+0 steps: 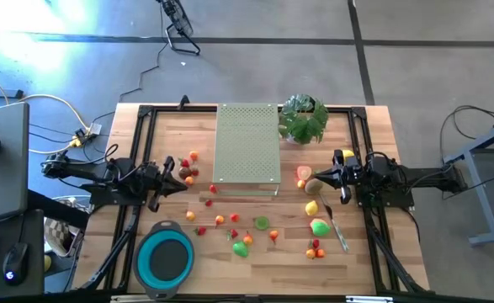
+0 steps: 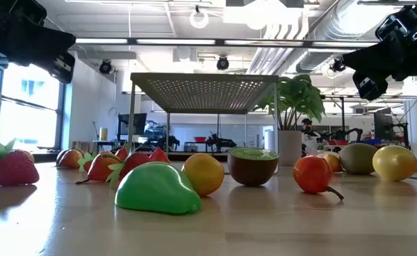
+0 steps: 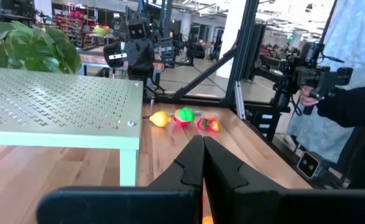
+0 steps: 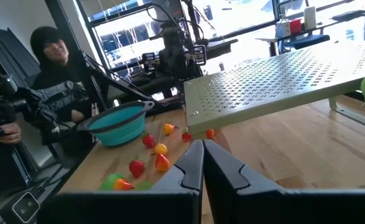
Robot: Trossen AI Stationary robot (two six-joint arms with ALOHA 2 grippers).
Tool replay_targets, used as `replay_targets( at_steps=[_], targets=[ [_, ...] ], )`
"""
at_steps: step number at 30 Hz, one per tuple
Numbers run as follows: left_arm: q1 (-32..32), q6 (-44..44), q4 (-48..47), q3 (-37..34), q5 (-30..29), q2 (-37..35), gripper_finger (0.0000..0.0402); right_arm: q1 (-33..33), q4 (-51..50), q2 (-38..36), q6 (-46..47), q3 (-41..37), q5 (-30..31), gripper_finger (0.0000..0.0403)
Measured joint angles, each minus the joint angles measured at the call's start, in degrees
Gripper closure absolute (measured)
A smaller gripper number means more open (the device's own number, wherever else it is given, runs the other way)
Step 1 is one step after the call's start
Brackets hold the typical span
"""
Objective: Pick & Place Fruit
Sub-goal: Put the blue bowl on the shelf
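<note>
Glossy plastic fruit [image 2: 156, 189] on smooth wood table [image 1: 373, 252].

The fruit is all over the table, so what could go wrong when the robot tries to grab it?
The fruit is small and round, so a piece might roll away from a hand. The left hand, shut now, must open first. The right hand works near the knife and could bump it.
</note>
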Motion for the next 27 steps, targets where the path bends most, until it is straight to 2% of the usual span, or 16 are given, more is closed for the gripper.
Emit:
replay_targets(
  at_steps=[8,15,22,27],
  targets=[
    [-0.02,-2.30,-0.42,3.41,-3.55,0.36,0.0402,0.02,3.57,-0.02,0.01,0.10,0.11,0.0399],
    [0.00,-2.21,-0.64,4.37,-8.23,0.39,0.0402,0.02,1.51,1.75,0.12,3.38,1.76,0.0400],
    [0.00,-4.04,-0.03,4.51,-12.97,0.39,0.0402,0.02,0.47,9.52,2.81,9.59,3.19,0.0400],
    [0.00,-5.38,-0.60,6.64,-13.85,1.42,0.0402,0.02,-2.77,17.65,3.20,16.31,3.25,0.0400]
  ],
)
